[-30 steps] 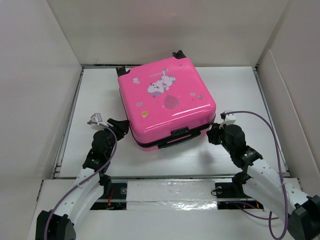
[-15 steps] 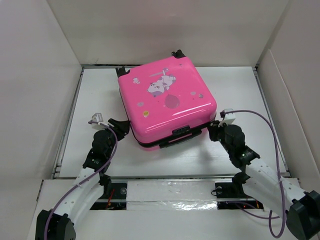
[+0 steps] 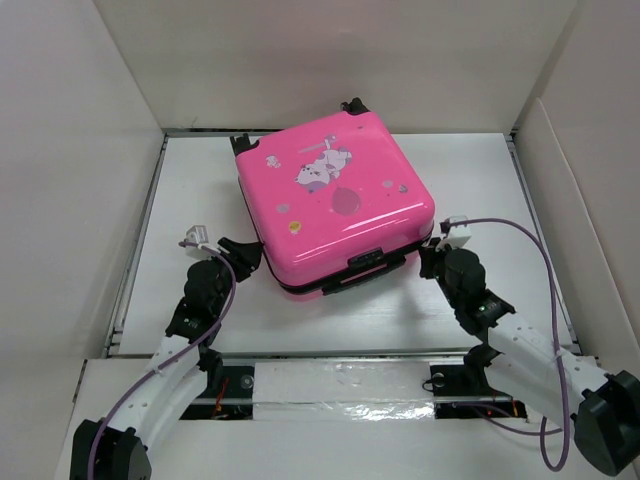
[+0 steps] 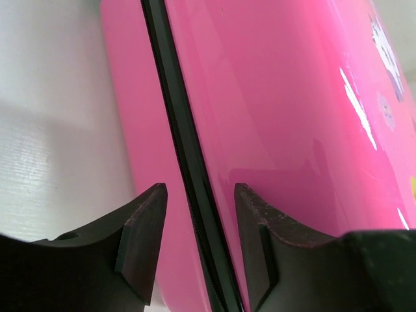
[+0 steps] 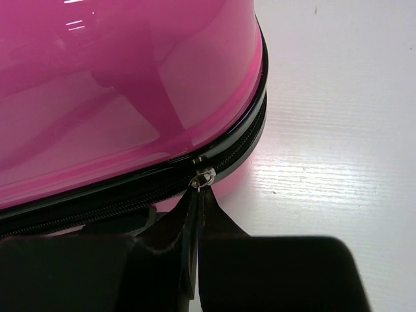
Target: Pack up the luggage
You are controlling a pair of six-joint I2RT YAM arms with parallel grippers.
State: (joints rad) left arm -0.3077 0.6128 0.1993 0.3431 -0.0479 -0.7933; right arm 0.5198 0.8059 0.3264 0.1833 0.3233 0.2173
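The luggage (image 3: 335, 195) is a bright pink hard-shell case with a cartoon print. It lies flat and closed on the white table (image 3: 480, 190). My left gripper (image 3: 243, 252) is at its front left corner. In the left wrist view that gripper (image 4: 199, 195) is open, its fingers either side of the black zipper trim (image 4: 175, 130) on the pink shell (image 4: 279, 110). My right gripper (image 3: 428, 258) is at the front right corner. In the right wrist view it (image 5: 197, 198) is shut on the metal zipper pull (image 5: 204, 177) below the pink lid (image 5: 117, 84).
White walls close in the table on the left (image 3: 80, 170), back (image 3: 330, 60) and right (image 3: 585, 200). Black wheels (image 3: 240, 143) sit at the case's far side and a black handle (image 3: 355, 267) on its near side. A foil-taped rail (image 3: 340, 382) runs between the arm bases.
My right gripper has closed onto the zipper pull and edged in toward the case's corner. The case has shifted slightly. The left gripper stays as it was.
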